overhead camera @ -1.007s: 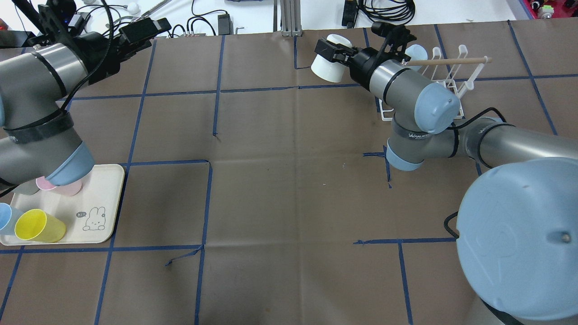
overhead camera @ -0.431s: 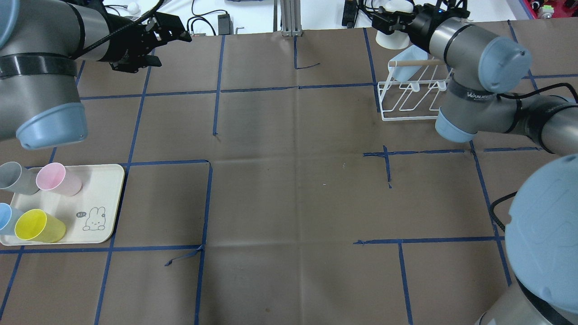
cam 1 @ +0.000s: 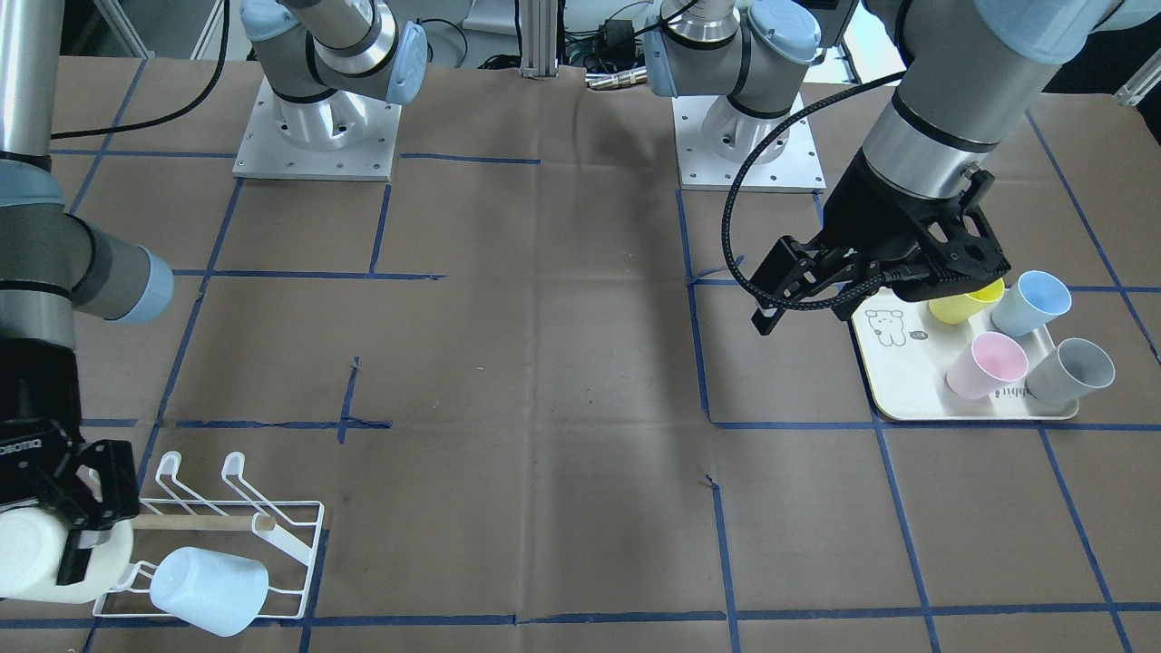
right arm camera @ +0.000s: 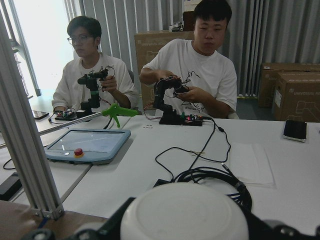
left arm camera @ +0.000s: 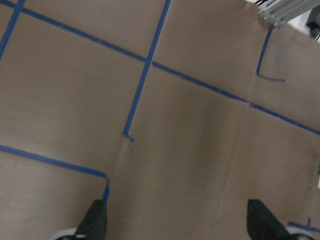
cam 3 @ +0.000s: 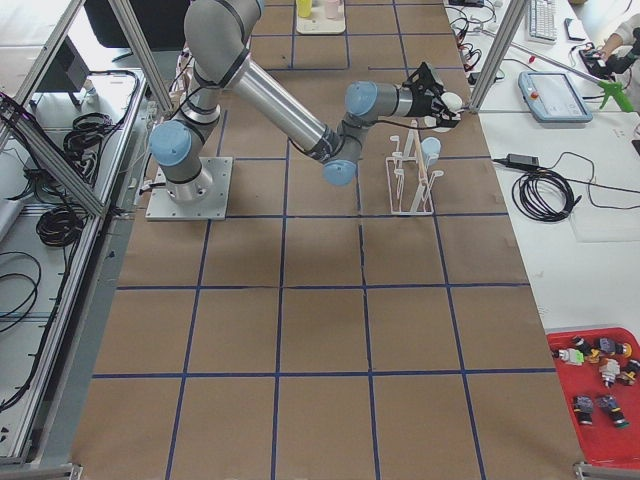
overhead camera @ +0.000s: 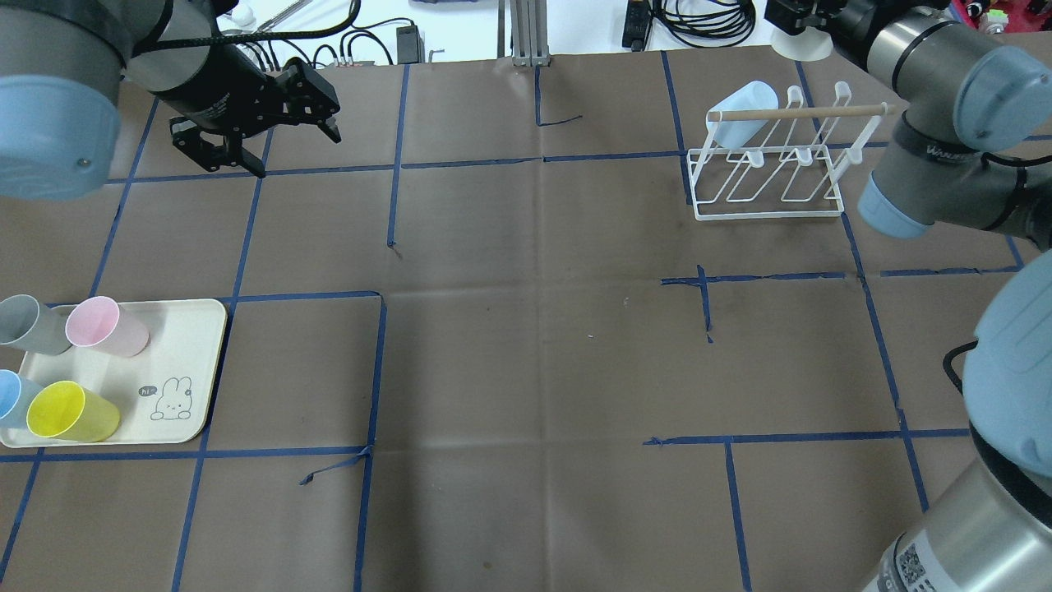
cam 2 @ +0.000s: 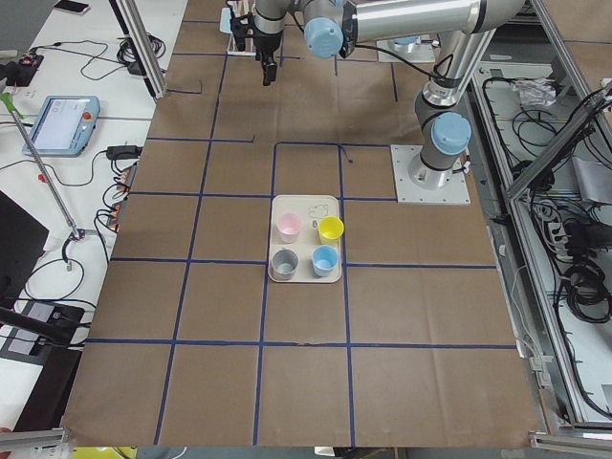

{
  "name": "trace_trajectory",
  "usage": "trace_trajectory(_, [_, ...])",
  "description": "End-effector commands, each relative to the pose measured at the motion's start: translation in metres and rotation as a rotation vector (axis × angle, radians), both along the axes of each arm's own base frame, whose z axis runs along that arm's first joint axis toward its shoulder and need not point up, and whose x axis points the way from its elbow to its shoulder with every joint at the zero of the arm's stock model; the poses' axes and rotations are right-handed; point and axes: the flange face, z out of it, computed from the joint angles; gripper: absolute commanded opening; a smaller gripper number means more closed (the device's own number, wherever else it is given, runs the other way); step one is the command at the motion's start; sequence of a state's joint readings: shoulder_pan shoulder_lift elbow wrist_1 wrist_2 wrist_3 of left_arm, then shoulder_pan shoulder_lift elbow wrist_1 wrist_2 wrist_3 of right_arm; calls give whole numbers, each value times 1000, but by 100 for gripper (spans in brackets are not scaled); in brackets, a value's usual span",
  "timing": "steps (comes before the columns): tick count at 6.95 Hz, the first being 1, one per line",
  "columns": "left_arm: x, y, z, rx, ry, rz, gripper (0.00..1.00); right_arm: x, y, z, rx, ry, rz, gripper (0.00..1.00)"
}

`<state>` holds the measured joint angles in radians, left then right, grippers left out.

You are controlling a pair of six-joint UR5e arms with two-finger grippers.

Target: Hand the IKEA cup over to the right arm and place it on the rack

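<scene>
My right gripper (cam 1: 50, 544) is shut on a white cup (cam 1: 27, 553) and holds it upside down, just beyond the far end of the white wire rack (cam 1: 290, 531). In the overhead view the cup (overhead camera: 801, 48) is at the table's far edge, behind the rack (overhead camera: 768, 185) and its wooden dowel (overhead camera: 805, 113). The right wrist view shows the cup's base (right arm camera: 184, 212) between the fingers. A light-blue cup (overhead camera: 740, 111) hangs on the rack. My left gripper (overhead camera: 329, 115) is open and empty above the far left of the table, with its fingers (left arm camera: 96, 220) wide apart.
A cream tray (overhead camera: 185, 362) with a bunny drawing sits at the near left. It holds a yellow cup (overhead camera: 70, 411), a pink cup (overhead camera: 103, 325), a grey cup (overhead camera: 25, 322) and a blue cup (overhead camera: 10, 396). Cables and an aluminium post (overhead camera: 526, 33) lie beyond the far edge.
My right arm has carried the white cup from left of the rack to behind it at the far edge. My left gripper has come nearer.
</scene>
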<state>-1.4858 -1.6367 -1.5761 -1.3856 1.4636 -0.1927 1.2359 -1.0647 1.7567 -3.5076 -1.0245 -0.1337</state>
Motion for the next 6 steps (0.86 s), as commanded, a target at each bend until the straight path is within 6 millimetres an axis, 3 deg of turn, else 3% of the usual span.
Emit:
trace_trajectory(1, [9, 18, 29, 64, -134, -125, 100, -55, -3, -15, -51, 66, -61, 7])
trace_trajectory(3, [6, 35, 38, 90, -140, -176, 100, -64, -1, -19, -56, 91, -73, 6])
trace_trajectory(6, [-9, 45, 19, 163, -118, -229, 100, -65, 1, -42, -98, 109, -83, 6])
